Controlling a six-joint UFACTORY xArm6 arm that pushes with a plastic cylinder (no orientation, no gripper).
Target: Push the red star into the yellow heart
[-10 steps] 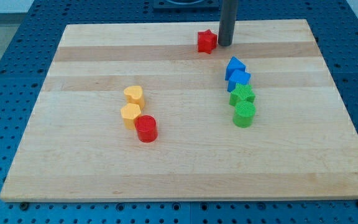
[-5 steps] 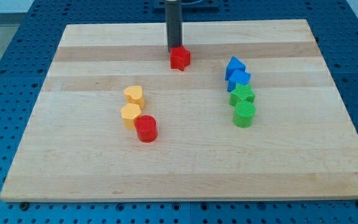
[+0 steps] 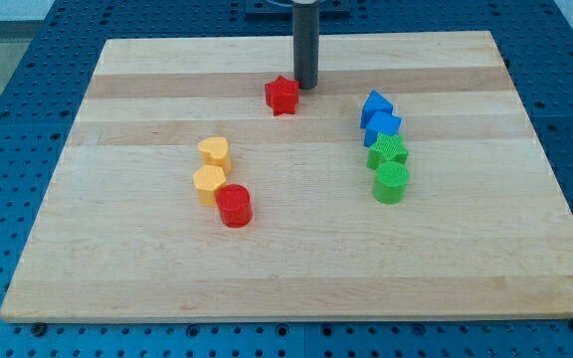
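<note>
The red star (image 3: 282,95) lies on the wooden board (image 3: 466,239) near the view's top centre. My tip (image 3: 307,87) stands just to the star's upper right, close to it or touching it. The yellow heart (image 3: 215,152) lies left of centre, down and to the left of the star. A gap of bare board separates star and heart.
A second yellow block (image 3: 209,183) and a red cylinder (image 3: 234,206) sit just below the heart. At the right, two blue blocks (image 3: 377,115) and two green blocks (image 3: 389,169) form a column.
The red star slid left and down from near the top edge. My tip went from its right to above it, then back to its upper right.
</note>
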